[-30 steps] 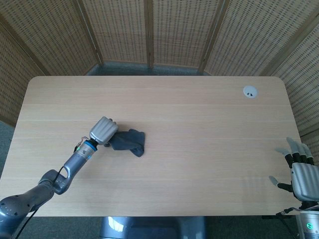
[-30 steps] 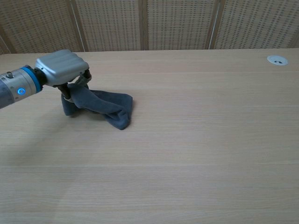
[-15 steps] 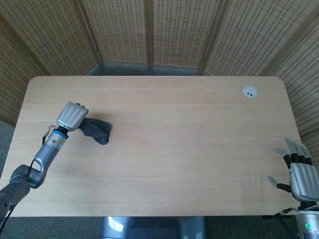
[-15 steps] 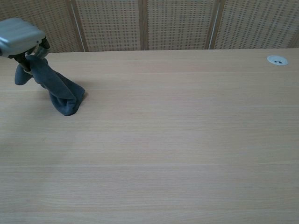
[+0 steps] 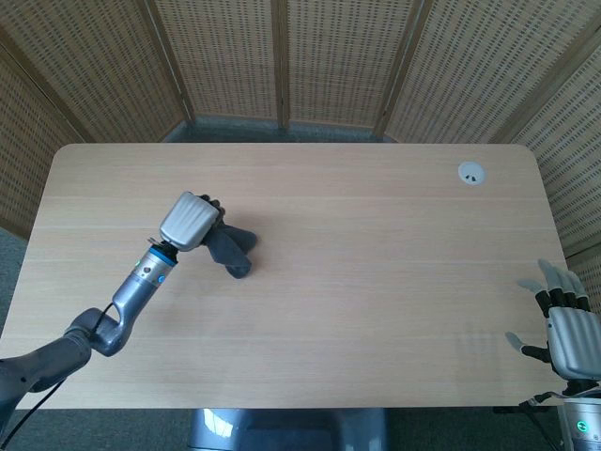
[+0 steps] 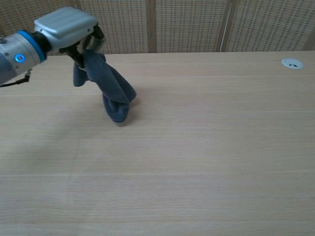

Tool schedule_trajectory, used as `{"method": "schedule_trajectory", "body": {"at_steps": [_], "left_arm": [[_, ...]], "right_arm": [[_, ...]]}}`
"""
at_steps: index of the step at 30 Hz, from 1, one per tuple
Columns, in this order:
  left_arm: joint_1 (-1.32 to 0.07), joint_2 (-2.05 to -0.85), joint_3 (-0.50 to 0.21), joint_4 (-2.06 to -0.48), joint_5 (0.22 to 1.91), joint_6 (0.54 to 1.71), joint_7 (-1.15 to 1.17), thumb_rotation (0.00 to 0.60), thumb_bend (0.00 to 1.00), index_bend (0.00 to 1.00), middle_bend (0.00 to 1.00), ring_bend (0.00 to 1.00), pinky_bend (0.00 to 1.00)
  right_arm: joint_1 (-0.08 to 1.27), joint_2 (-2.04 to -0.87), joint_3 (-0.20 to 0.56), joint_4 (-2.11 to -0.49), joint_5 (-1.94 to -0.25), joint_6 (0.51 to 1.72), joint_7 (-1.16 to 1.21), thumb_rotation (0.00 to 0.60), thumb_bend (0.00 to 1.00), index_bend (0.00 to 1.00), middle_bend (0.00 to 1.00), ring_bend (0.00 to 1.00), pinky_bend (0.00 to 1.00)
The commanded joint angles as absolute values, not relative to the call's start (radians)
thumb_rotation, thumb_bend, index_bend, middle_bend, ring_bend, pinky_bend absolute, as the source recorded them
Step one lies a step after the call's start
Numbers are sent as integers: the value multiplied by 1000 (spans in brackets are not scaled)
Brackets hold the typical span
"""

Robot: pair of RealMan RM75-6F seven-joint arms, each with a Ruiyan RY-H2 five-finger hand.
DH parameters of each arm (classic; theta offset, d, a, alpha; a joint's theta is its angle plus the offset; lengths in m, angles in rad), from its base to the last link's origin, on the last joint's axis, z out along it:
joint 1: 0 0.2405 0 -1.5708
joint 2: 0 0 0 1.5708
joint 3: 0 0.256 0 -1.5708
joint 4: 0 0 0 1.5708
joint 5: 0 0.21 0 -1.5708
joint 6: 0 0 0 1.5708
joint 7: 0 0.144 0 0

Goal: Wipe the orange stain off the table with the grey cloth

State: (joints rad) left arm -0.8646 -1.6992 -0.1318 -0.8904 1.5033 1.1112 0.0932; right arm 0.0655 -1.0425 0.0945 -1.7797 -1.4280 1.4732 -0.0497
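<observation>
My left hand [image 5: 191, 222] [image 6: 66, 25] grips the grey cloth [image 5: 230, 249] [image 6: 109, 88] by its upper end, left of the table's middle. The cloth hangs down from the hand and its lower end touches the wooden table [image 5: 376, 282] [image 6: 206, 147]. No orange stain shows on the tabletop in either view. My right hand [image 5: 561, 326] hovers at the table's near right edge in the head view, fingers spread, holding nothing.
A white round cable grommet [image 5: 471, 173] [image 6: 292, 63] sits at the far right corner. Woven wicker screens [image 5: 282, 56] stand behind and beside the table.
The left hand swept the cloth from the middle left out to the far left, then back right and higher. The cloth now hangs more upright. The right hand stayed put.
</observation>
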Motion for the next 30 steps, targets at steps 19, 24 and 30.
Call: {"method": "schedule_trajectory", "body": {"at_steps": [19,24,30], "left_arm": [[-933,-1867,-108,-834,1489,976,198,600,150,751,680,635,897],[-905,-1841,-80,-820,1486,961,211,600,151,751,680,635,897],[-867,-1797,-59,-806,1482,966,202,600,151,751,681,635,897]], "right_arm": [[66,-1039,96,-1777,-1428,1473,-38,600,0,241,0,0,0],[64,-1039,94,-1779,-1433,1477,-41,600,0,241,0,0,0],[64,-1041,93,-1779,-1435,1477,-46,600,0,241,0,0,0]]}}
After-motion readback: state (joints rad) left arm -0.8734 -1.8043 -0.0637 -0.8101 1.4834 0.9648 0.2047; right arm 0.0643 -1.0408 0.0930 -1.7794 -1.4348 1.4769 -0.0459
